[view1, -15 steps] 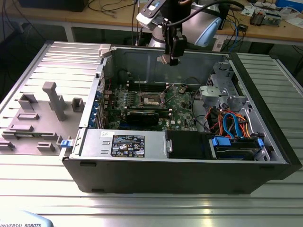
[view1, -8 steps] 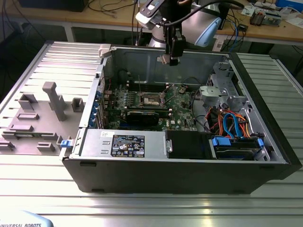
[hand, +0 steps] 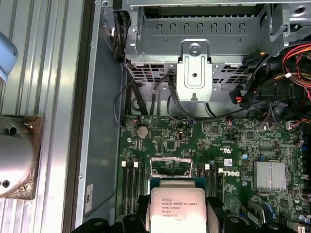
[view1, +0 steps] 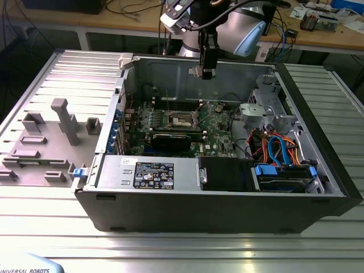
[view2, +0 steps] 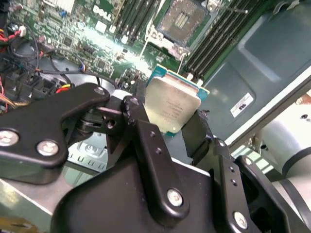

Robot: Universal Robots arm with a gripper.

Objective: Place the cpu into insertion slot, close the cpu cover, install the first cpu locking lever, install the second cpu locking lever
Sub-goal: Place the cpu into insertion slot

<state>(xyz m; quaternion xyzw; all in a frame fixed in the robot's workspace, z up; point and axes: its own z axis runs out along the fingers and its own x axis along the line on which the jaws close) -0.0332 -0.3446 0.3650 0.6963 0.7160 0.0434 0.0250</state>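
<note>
Clamping one cpu [view2: 172, 104], the claw [view2: 167, 121] hangs well above one insertion slot [view2: 182, 19].

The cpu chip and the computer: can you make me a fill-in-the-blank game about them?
The cpu is gripped between the black ___.
The insertion slot is ___, with no chip inside.
The slot sits on a ___ circuit board.
Missing words: jaws; empty; green.
</note>
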